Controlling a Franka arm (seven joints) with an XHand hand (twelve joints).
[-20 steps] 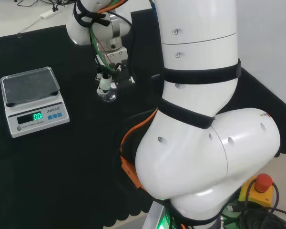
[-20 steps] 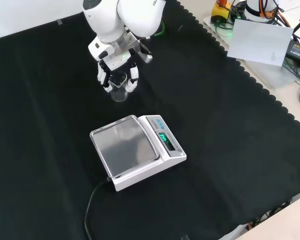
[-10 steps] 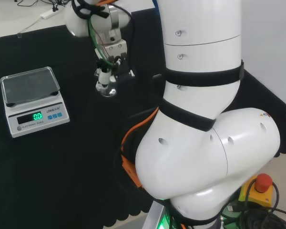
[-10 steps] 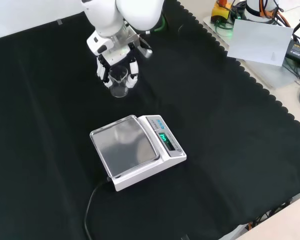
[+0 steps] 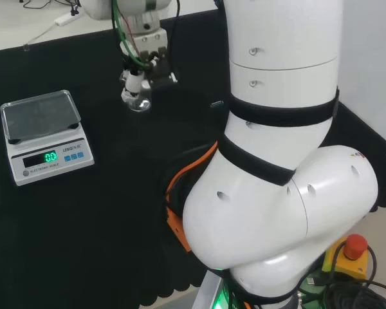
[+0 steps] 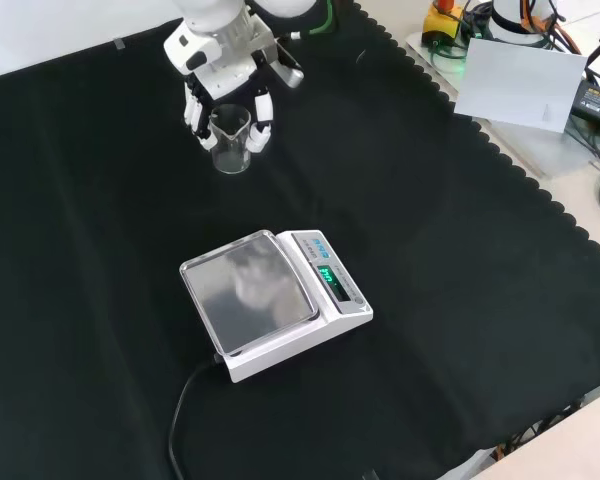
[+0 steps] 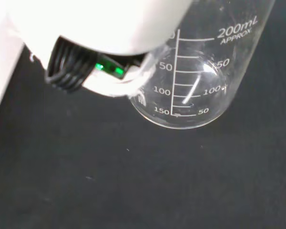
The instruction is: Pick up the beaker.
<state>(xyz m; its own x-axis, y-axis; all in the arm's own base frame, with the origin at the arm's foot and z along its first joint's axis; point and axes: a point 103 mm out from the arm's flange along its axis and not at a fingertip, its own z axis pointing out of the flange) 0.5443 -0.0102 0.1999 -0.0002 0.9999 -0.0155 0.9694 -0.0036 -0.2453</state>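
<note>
Wrist view: beaker (image 7: 195,71) close in, clear glass with printed graduation marks, round base visible, nothing inside as far as I can see. Black cloth behind it. A blurred white part of the hand (image 7: 109,28) sits against the beaker's wall.

Front view, near to far: a cable (image 6: 185,400) runs to the scale (image 6: 275,300), which sits mid-bench with its steel pan bare. Beyond it, the hand (image 6: 225,95) comes down from the top with its fingers (image 6: 264,110) curled round the beaker (image 6: 230,140), digits on either side of the wall around mid-height. Beaker upright, well apart from the scale. Looks clear of the cloth, but I can't confirm the gap from this angle.

Head view: scale (image 5: 45,138) at left, hand (image 5: 141,64) and beaker (image 5: 136,98) right of it and farther back, beaker hanging below the hand over the bench (image 5: 103,219).

Handling, my read:
- Light: empty, thin-walled glass.
- Rigid: won't give under the fingers, so no cushioning in the grip.
- Slick: smooth wall, so contact needs to be spread on opposing sides, as it is now.
- Fragile: squeezing too hard or knocking the scale edge could crack it.
- Best hold is the wall around mid-height, opposed contact, kept vertical. Grabbing lower would put fingers in the way of setting it down.
</note>
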